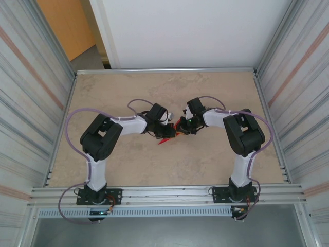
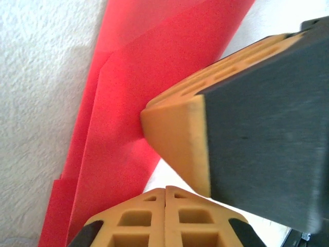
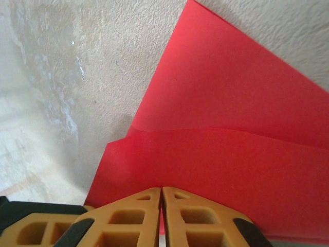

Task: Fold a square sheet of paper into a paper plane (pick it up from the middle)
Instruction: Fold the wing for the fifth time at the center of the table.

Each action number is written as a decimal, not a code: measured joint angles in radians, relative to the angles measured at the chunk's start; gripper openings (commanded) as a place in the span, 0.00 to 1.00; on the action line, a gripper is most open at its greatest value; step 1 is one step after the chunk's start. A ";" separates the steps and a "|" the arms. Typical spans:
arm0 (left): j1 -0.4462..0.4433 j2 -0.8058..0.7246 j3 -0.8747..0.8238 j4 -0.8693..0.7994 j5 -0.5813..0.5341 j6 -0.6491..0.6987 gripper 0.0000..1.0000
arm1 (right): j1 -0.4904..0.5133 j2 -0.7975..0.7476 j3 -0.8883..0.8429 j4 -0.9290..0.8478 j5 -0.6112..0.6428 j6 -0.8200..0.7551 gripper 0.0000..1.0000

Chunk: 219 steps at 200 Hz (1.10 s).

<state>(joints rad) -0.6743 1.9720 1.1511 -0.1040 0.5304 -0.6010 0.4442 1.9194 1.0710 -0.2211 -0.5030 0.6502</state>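
- Closest to the lens, my left claw [image 2: 165, 194] has its orange pads pressed flat together with nothing between them. It sits at the near edge of the paper plane [image 2: 128, 103], just off the red and over bare bench [image 2: 41, 62].
- My right claw [image 3: 163, 193] is likewise closed down to a hairline slit. A thin streak of red shows in that slit, so a layer may be nipped there, but I cannot tell for sure.
- From the left wrist I see one finger [image 2: 177, 136] of the right claw with its tip touching the red at the edge of the upper layer. I read that as a hold-down, pinning the fold so the paper neither springs nor slides.
- The paper plane is only half made. One flap overlaps a lower layer, with a clear step where the edges meet, and it lies on the bench.
- From overhead it sits mid-bench, where the two claws meet, with a red point poking out toward the arm bases.
- Relative to the right claw, the red spreads ahead and to the right of the pads. Relative to the left claw, it runs ahead and to the left.
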 measured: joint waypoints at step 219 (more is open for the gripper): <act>0.067 0.006 -0.020 -0.060 0.087 0.161 0.02 | 0.001 0.057 0.106 -0.136 0.008 -0.061 0.12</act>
<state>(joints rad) -0.6075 1.9785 1.1313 -0.1642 0.6170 -0.4400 0.4454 1.9762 1.1767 -0.3569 -0.4953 0.5896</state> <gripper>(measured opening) 0.049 0.122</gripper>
